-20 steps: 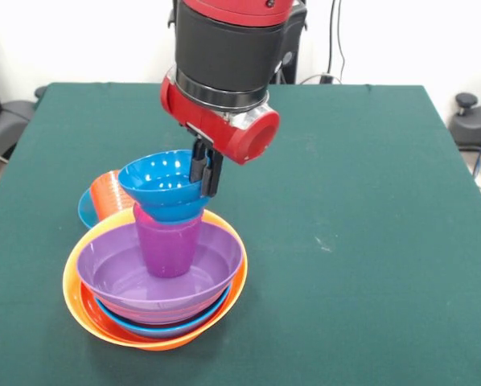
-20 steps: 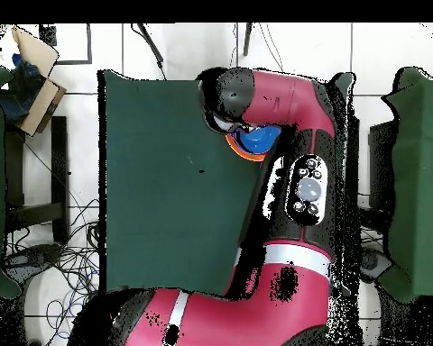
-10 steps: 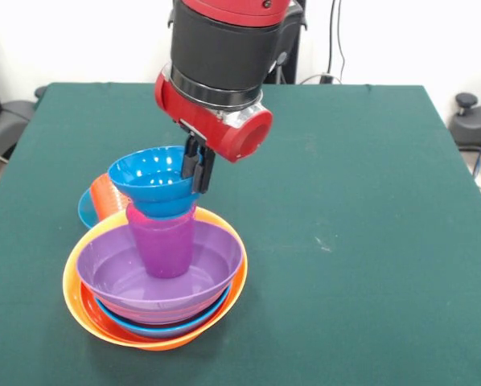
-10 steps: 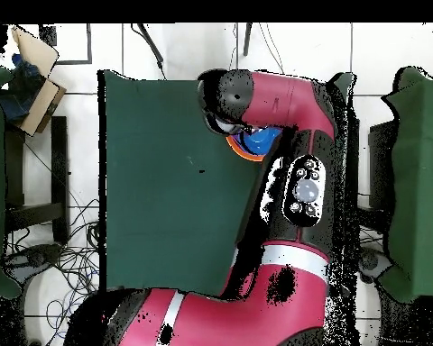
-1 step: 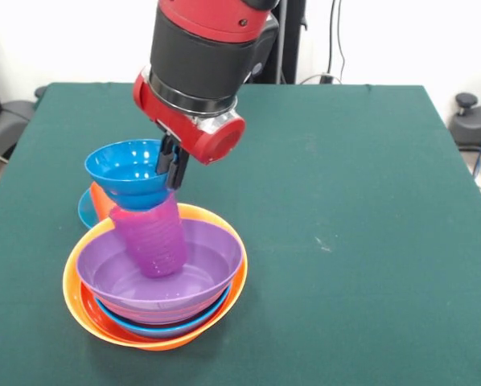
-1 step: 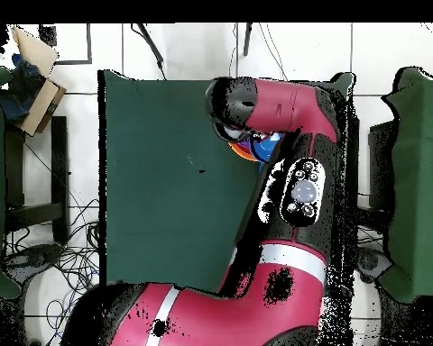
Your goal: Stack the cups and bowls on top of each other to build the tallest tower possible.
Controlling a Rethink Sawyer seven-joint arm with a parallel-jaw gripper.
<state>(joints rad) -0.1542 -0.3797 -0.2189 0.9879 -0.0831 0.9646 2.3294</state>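
Clamped on the rim of the small blue bowl (image 5: 130, 173), the claw (image 5: 170, 167) hangs from the red and black arm (image 5: 200, 60) in the front view. That bowl sits on top of the purple cup (image 5: 152, 237), which leans over to the left with its base down in the large purple bowl (image 5: 204, 265). The purple bowl is nested in a light blue bowl (image 5: 176, 328) inside the big yellow-orange bowl (image 5: 76, 293), on the green tabletop (image 5: 353, 225). Behind the stack, partly hidden, an orange cup (image 5: 102, 205) lies on another blue bowl (image 5: 85, 211)

From overhead the arm (image 6: 283, 180) covers almost the whole stack; only slivers of blue (image 6: 265, 142) and orange (image 6: 244, 150) show beside the wrist, a little right of the middle of the tabletop (image 6: 166, 180), and the claw itself is hidden
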